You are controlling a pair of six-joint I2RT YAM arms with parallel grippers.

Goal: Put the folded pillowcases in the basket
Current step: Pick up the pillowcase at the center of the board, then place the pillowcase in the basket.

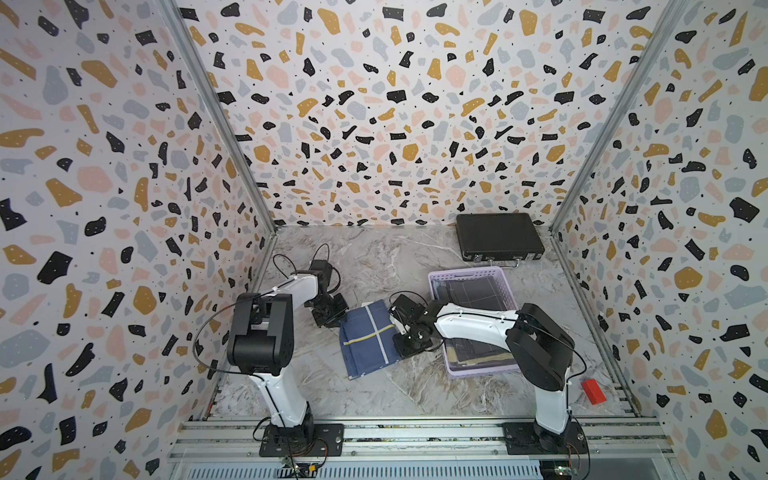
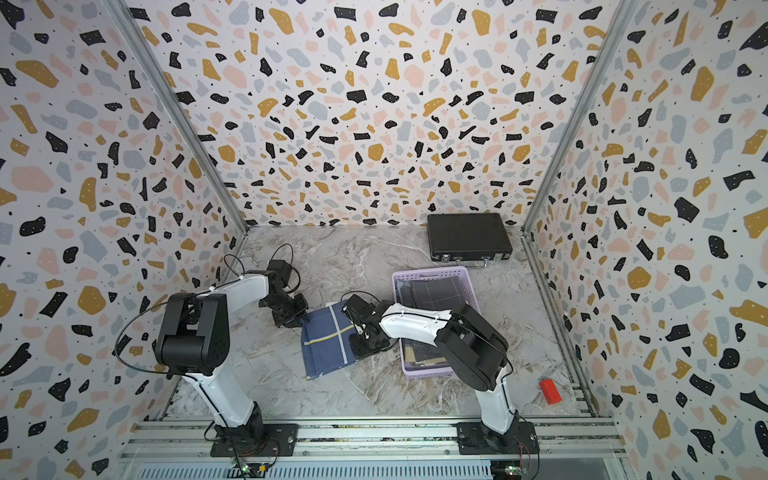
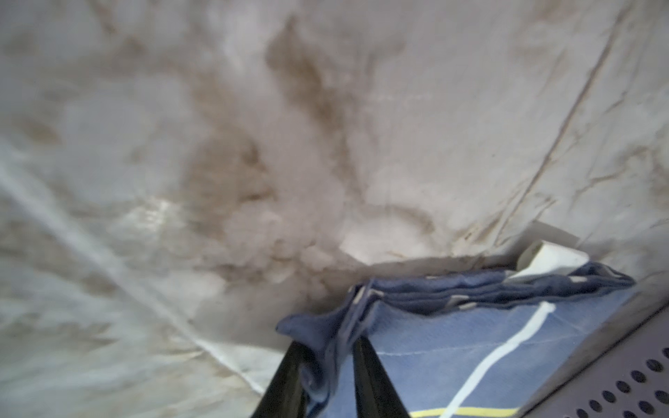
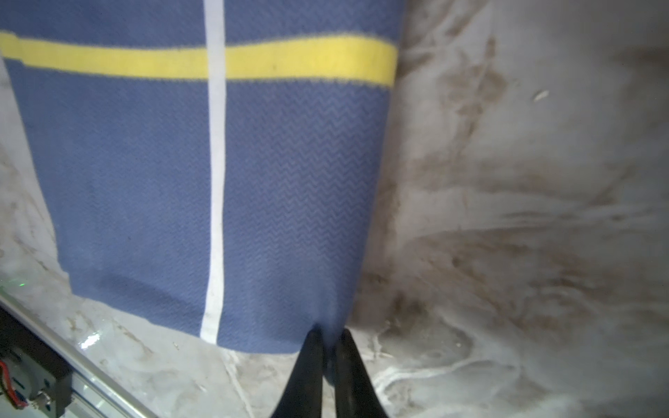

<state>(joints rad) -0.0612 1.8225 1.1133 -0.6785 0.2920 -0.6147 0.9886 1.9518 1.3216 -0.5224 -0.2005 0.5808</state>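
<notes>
Left gripper is pinched narrow on a bunched corner of the folded pillowcase, blue cloth crumpled between its two black fingers. Right gripper is closed almost completely on the opposite edge, the fabric puckering where the tips meet. So both tools appear to hold the cloth, each on its own side.

The folded pillowcase, blue with one yellow and one white stripe crossing, lies on the marble table between the two arms; apart from the pinched corner it looks flat on the surface. Its long axis runs roughly from the robot's side toward the back wall, tilted a little.

In both top views the basket sits just beside the cloth on the robot's right, long axis running much the same way, so the coming move is a lift and a sideways carry to the right with little turning. The right arm is the nearer one and reaches across the basket's near half; its wrist stands between cloth and basket. I judge the rim must be cleared before lowering.

Dark cloths already lie in the basket. Farther out, a black case rests by the back wall and a red block sits near the right arm's base
</notes>
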